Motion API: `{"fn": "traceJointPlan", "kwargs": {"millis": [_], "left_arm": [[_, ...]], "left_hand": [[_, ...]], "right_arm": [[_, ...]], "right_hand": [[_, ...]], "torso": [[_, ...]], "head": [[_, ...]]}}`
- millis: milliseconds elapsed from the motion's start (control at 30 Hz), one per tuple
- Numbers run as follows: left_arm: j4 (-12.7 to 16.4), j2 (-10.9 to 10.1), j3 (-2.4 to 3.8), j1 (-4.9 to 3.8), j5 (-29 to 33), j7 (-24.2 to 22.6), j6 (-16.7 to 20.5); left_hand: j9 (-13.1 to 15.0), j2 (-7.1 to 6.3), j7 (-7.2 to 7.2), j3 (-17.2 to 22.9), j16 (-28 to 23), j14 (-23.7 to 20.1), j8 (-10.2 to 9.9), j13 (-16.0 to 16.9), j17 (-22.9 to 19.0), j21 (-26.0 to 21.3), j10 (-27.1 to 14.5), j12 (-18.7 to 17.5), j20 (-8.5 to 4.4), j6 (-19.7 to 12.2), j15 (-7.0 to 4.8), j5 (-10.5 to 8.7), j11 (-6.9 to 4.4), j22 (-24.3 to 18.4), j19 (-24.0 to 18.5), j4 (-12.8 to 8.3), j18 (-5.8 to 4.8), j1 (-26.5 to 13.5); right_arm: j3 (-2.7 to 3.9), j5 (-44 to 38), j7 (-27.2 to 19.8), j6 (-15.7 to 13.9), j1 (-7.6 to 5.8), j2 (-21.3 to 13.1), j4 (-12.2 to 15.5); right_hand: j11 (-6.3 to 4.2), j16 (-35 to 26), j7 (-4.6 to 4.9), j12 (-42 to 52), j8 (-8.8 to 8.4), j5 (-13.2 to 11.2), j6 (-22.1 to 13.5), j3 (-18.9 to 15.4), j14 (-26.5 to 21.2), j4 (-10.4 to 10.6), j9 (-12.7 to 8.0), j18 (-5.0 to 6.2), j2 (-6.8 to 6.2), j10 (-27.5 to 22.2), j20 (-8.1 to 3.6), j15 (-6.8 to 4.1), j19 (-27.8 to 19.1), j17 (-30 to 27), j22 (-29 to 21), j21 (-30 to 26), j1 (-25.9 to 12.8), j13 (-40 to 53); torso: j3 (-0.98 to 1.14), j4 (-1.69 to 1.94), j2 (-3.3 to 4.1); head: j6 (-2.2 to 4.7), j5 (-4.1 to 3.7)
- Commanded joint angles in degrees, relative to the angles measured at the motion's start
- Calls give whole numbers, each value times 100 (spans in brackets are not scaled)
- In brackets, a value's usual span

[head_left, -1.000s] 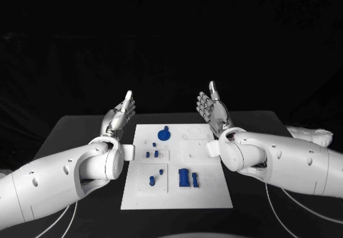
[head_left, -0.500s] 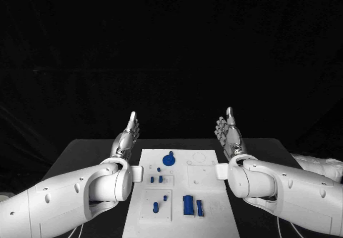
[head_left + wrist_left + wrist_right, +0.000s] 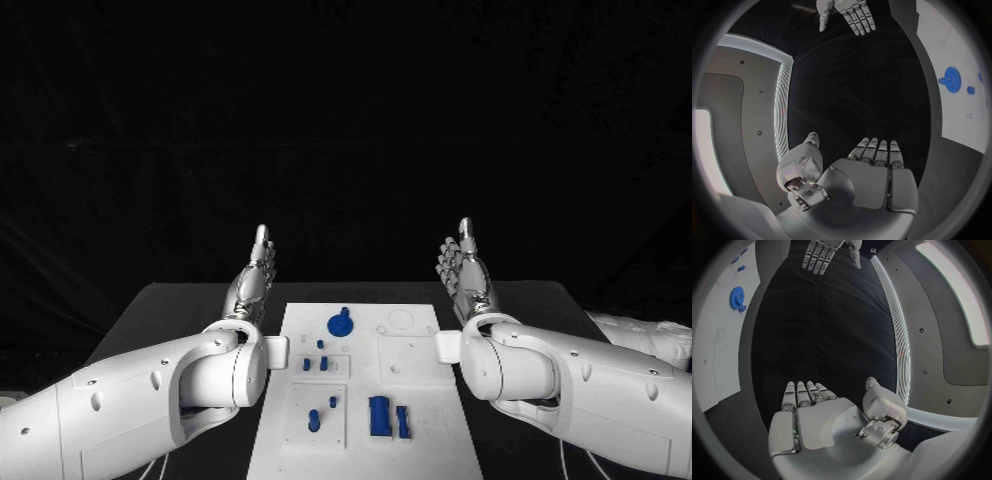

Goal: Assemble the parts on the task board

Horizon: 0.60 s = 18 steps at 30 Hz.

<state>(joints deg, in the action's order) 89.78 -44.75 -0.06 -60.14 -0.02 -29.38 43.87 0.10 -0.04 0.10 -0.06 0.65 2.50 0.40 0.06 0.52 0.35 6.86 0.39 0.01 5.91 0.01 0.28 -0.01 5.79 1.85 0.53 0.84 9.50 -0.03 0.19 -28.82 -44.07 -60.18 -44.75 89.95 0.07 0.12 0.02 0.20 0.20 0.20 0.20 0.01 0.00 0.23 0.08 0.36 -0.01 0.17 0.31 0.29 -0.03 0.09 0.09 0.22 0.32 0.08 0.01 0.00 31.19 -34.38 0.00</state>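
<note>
The white task board (image 3: pixel 411 410) lies in the middle of the black table. On it are a round blue gear (image 3: pixel 340 323) at the far end, several small blue pegs (image 3: pixel 315 362) and two upright blue blocks (image 3: pixel 387 415) near the front. My left hand (image 3: pixel 251 280) is raised flat beside the board's far left corner, holding nothing. My right hand (image 3: pixel 464 270) is raised flat beside the far right corner, palm inward, also empty. In the left wrist view, my left hand (image 3: pixel 873 175) has straight fingers and the gear (image 3: pixel 951 78) shows. The right wrist view shows my right hand (image 3: pixel 811 412) flat and the gear (image 3: pixel 737 297).
The black table (image 3: pixel 159 320) extends on both sides of the board. A white object (image 3: pixel 642 335) lies at the table's right edge. Black cloth hangs behind the table.
The camera tilted up, so the whole picture shifted down. Both hands stay raised and flat beside the board; the left fingers look a little straighter than half a second ago.
</note>
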Motion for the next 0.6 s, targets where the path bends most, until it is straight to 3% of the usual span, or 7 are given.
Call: {"fn": "traceJointPlan", "kwargs": {"millis": [33,67,167,200,400,433,600], "left_arm": [[17,6,6,-2,2,-42,24],[17,6,6,-2,2,-42,24],[17,6,6,-2,2,-42,24],[17,6,6,-2,2,-42,24],[17,6,6,-2,2,-42,24],[17,6,6,-2,2,-42,24],[17,6,6,-2,2,-42,24]], "left_hand": [[-10,4,-10,6,-65,-250,-40,-6,-52,-35,-224,-39,-1,-178,-1,-28,1,-579,-185,-53,-84,-299],[-10,4,-10,6,-65,-250,-40,-6,-52,-35,-251,-39,-1,-591,-1,-28,1,-579,-185,-53,-84,-316],[-10,4,-10,6,-65,-250,-40,-6,-52,-35,-283,-39,-1,-591,-1,-28,1,-579,-185,-53,-84,-377],[-10,4,-10,6,-65,-250,-40,-6,-52,-35,-686,-39,-1,-591,-1,-28,1,-579,-185,-53,-84,-394],[-10,4,-10,6,-65,-250,-40,-6,-52,-35,-686,-39,-1,-591,-1,-28,1,-579,-185,-53,-84,-493],[-10,4,-10,6,-65,-250,-40,-6,-52,-35,-686,-39,-1,-591,-1,-28,1,-579,-185,-53,-84,-950],[-10,4,-10,6,-65,-250,-40,-6,-52,-35,-686,-39,-1,-591,-1,-28,1,-579,-185,-53,-84,-950]], "right_arm": [[3,-19,-98,-5,2,6,1],[3,-19,-98,-5,2,6,1],[3,-19,-98,-5,2,6,1],[3,-19,-98,-5,2,6,1],[3,-19,-98,-5,2,6,1],[3,-19,-98,-5,2,6,1],[3,-19,-98,-5,2,6,1]], "right_hand": [[-7,-12,-2,-20,-20,-20,-20,-1,0,-23,-8,-36,1,-17,-31,-29,3,-9,-9,-22,-32,-8],[-7,-12,-2,-20,-20,-20,-20,-1,0,-23,-8,-36,1,-17,-31,-29,3,-9,-9,-22,-32,-8],[-7,-12,-2,-20,-20,-20,-20,-1,0,-23,-8,-36,1,-17,-31,-29,3,-9,-9,-22,-32,-8],[-7,-12,-2,-20,-20,-20,-20,-1,0,-23,-8,-36,1,-17,-31,-29,3,-9,-9,-22,-32,-8],[-7,-12,-2,-20,-20,-20,-20,-1,0,-23,-8,-36,1,-17,-31,-29,3,-9,-9,-22,-32,-8],[-7,-12,-2,-20,-20,-20,-20,-1,0,-23,-8,-36,1,-17,-31,-29,3,-9,-9,-22,-32,-8],[-7,-12,-2,-20,-20,-20,-20,-1,0,-23,-8,-36,1,-17,-31,-29,3,-9,-9,-22,-32,-8]], "torso": [[-1,0,-1],[-1,0,-1],[-1,0,-1],[-1,0,-1],[-1,0,-1],[-1,0,-1],[-1,0,-1]], "head": [[0,0],[0,0],[0,0],[0,0],[0,0],[0,0],[0,0]]}}
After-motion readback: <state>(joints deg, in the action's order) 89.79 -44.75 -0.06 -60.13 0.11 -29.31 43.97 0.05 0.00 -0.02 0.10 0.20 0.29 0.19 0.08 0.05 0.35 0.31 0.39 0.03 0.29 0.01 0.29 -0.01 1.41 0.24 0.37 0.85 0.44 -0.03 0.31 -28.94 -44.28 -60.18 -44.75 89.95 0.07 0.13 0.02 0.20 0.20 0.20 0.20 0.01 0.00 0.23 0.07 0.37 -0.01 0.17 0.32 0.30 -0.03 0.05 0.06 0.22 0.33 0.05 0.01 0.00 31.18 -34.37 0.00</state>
